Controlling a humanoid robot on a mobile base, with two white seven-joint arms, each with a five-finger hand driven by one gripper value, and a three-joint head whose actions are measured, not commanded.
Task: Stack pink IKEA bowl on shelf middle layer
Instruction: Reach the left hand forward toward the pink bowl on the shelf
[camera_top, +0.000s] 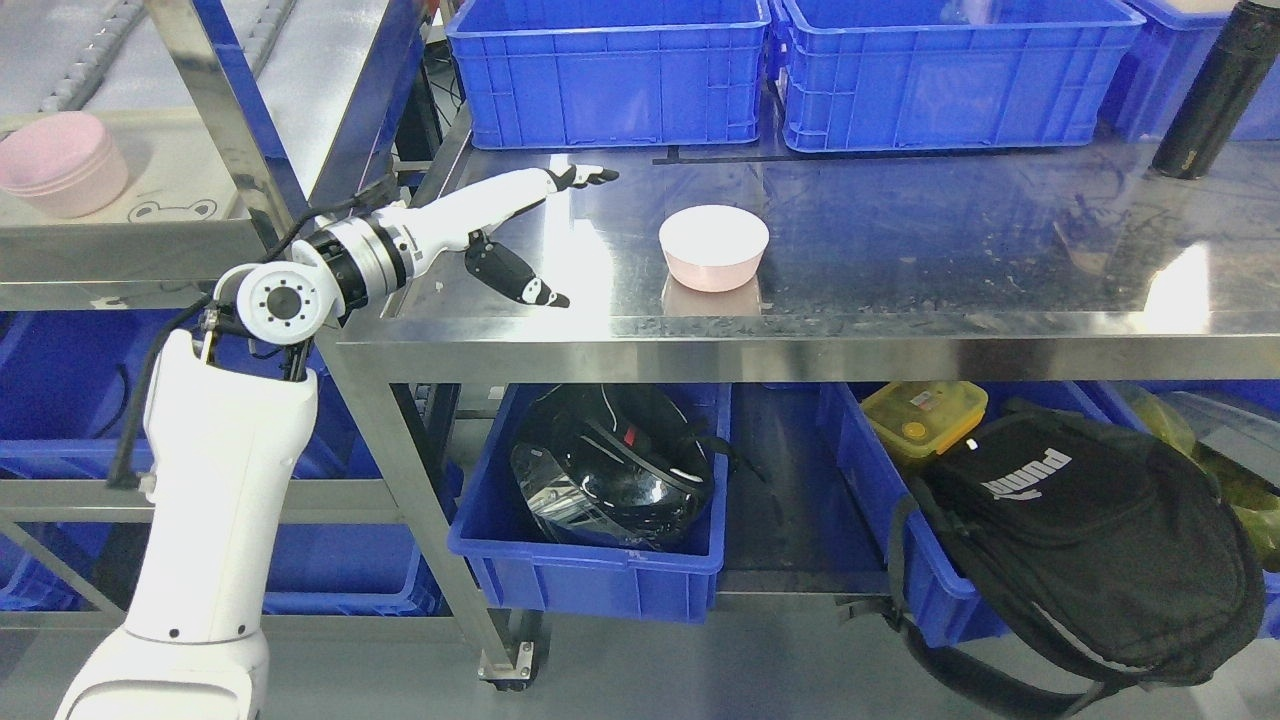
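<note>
— Steel tabletop (900, 260) fills the middle of the view, scuffed and shiny. What sits on it?

— One pink bowl (714, 248), upright, well forward of the back row and near the front edge, with its reflection showing on the metal just below it. Nothing touches it.

— And the hand?

— Left hand (540, 235) reaches over the tabletop's left end, to the left of the pink bowl and apart from it. Its fingers (585, 177) are stretched out straight and the thumb is spread away below them, so it is wide open and holds nothing. The white arm rises from the lower left.

— Where is the shelf?

— At the far left, a steel shelf (120, 250). On its upper visible layer stands a stack of pink bowls (62, 165).

— What else?

— Three blue crates (610, 75) line the back of the tabletop, with a black bottle (1215, 95) upright at the right. Below, a black helmet (610, 470) lies in a blue bin, a yellow lidded box (925, 412) sits in another, and a black backpack (1090, 540) hangs against that bin's front.
</note>
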